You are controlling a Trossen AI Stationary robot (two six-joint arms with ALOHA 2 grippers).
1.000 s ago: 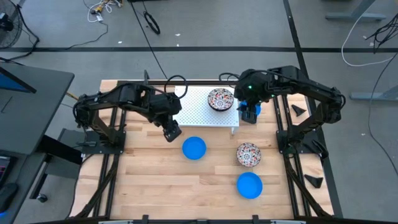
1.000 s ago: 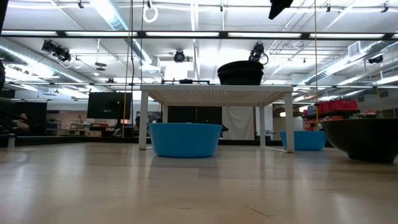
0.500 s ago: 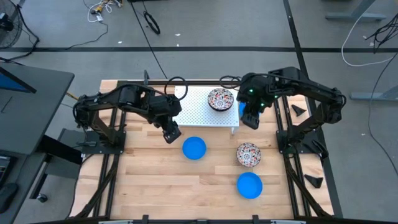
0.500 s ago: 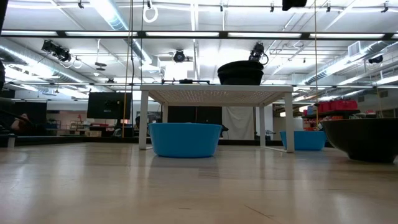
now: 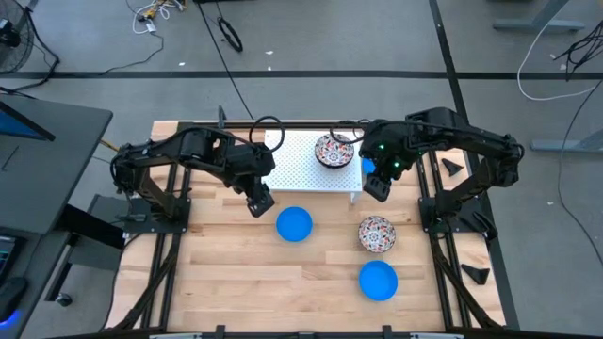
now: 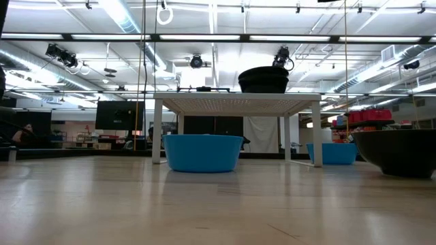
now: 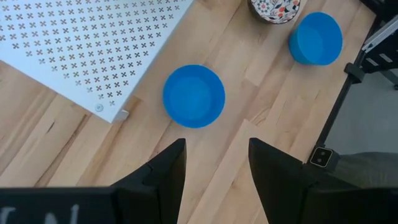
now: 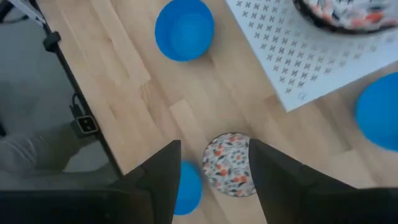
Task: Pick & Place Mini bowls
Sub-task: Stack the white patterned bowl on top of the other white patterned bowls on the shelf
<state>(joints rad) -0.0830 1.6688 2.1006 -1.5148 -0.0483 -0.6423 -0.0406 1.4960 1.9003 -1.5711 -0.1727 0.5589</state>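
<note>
One floral bowl (image 5: 334, 150) sits on the rack (image 5: 306, 169), several bowls wait on the desk (image 5: 217, 273), and both left hand (image 5: 261, 201) and right hand (image 5: 375, 186) hang open, empty.

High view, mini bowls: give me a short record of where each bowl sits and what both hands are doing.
rack: white perforated rack, far middle of the table
on rack: upper floral bowl
on table: lower floral bowl; middle blue bowl just in front of the rack; front blue bowl; side blue bowl at the rack's right end, mostly hidden under the right arm
left hand: open, empty, above the table by the rack's front left
right hand: open, empty, over the rack's front right corner
</note>
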